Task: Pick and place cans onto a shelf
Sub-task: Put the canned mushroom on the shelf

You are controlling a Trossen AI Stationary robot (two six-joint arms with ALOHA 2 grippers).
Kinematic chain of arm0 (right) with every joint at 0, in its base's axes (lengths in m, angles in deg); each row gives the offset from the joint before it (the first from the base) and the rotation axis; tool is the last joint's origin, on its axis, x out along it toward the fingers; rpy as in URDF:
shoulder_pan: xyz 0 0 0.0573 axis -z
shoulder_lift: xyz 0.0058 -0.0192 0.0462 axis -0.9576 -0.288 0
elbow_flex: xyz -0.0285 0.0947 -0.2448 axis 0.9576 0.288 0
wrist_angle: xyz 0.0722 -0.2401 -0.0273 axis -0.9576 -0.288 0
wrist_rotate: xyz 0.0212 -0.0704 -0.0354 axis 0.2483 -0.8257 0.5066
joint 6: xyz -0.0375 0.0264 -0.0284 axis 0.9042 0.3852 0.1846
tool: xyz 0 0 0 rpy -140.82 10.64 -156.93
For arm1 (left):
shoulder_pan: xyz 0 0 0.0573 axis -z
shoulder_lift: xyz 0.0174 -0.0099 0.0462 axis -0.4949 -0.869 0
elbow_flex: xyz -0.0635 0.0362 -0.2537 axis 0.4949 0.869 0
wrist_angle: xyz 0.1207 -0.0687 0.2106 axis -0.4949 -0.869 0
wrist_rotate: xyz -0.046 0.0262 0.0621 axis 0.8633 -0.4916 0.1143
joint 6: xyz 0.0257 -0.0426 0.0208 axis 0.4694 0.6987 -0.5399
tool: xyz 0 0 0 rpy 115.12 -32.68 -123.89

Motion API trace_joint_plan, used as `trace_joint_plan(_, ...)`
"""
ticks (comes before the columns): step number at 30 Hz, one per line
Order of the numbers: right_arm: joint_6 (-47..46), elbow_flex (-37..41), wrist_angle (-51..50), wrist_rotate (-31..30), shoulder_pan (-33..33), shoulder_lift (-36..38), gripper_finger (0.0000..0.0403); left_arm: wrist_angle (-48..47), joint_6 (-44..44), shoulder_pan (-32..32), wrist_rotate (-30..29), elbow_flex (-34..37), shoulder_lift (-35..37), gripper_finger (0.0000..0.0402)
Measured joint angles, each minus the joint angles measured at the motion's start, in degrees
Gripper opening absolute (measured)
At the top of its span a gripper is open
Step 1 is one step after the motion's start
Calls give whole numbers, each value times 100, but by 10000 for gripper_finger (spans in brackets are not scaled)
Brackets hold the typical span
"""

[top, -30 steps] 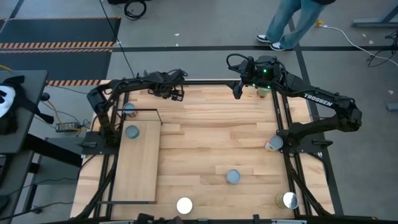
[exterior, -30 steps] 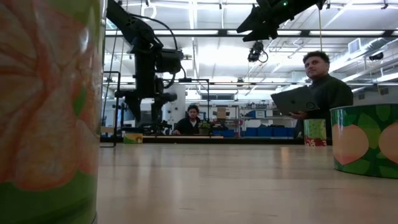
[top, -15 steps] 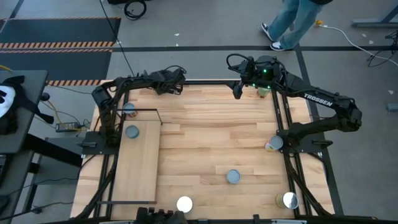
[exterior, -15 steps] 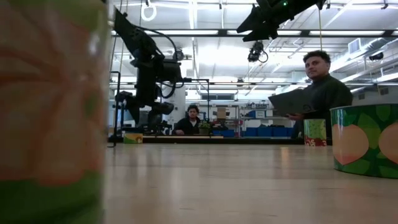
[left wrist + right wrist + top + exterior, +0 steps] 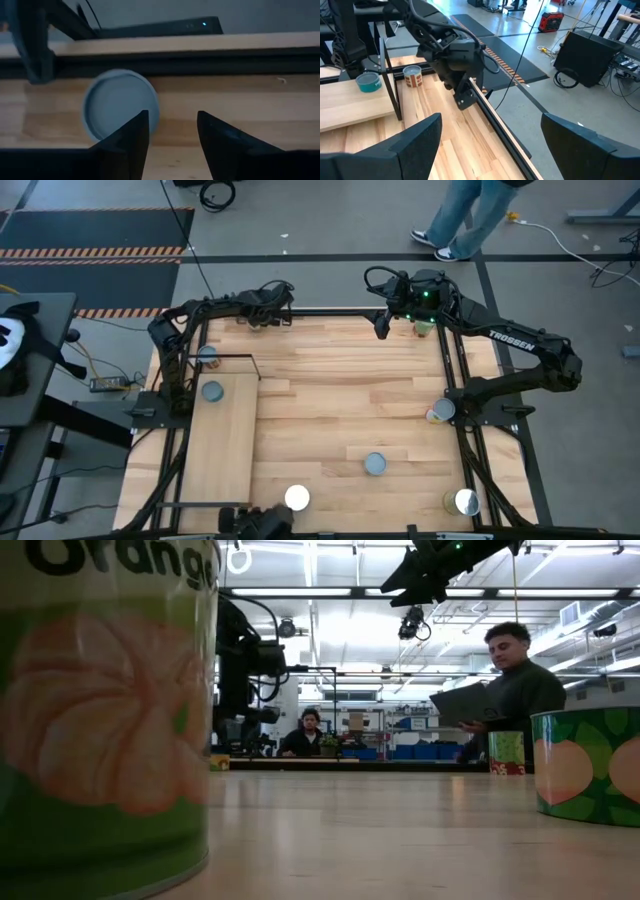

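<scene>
Cans sit scattered over the table: one with a pale-blue top (image 5: 213, 391) rests on the shelf (image 5: 222, 450), and a second (image 5: 207, 356) stands just past the shelf's far end, beside its black frame. Both lie on the shelf side of the left gripper (image 5: 281, 311), which hangs over the table's far edge with its fingers apart; its own wrist camera looks down on a pale-blue round top (image 5: 121, 110) lying flat on the wood, beside one of its fingers (image 5: 131, 137) rather than between the two. The right gripper (image 5: 382, 326) hangs over the same far edge, well apart from the left one, its fingers spread wide. A green-sided can (image 5: 424, 328) stands just beside it at the far right corner. Farther from that claw, toward the near side of the table, are a can (image 5: 441, 411) against the right arm's base frame, a blue-topped one (image 5: 375, 464) out on open wood, a silvery-topped one (image 5: 466, 501) at the near right corner, and a white-topped one (image 5: 297, 498) at the near edge. From table height, an orange-printed can (image 5: 105, 710) fills the foreground. A person with a laptop (image 5: 512, 690) stands behind the table, and another person (image 5: 462, 218) sits in the background.
</scene>
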Motion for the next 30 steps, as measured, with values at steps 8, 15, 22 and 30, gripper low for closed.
trace_joint_plan(8, 0, 0, 0, 0, 0, 0, 348, -44, 488, -308, 871, -2, -35, 172)
trace_joint_plan(15, -2, 0, -2, 0, 0, 0, 348, -120, 610, -594, 1332, -40, -22, 172)
trace_joint_plan(22, 0, 0, 0, 0, 0, 0, 348, -249, 454, -491, 1156, -120, -39, 172)
trace_joint_plan(30, 0, 0, 0, 0, 0, 0, 348, -304, 478, -403, 337, -123, -39, 172)
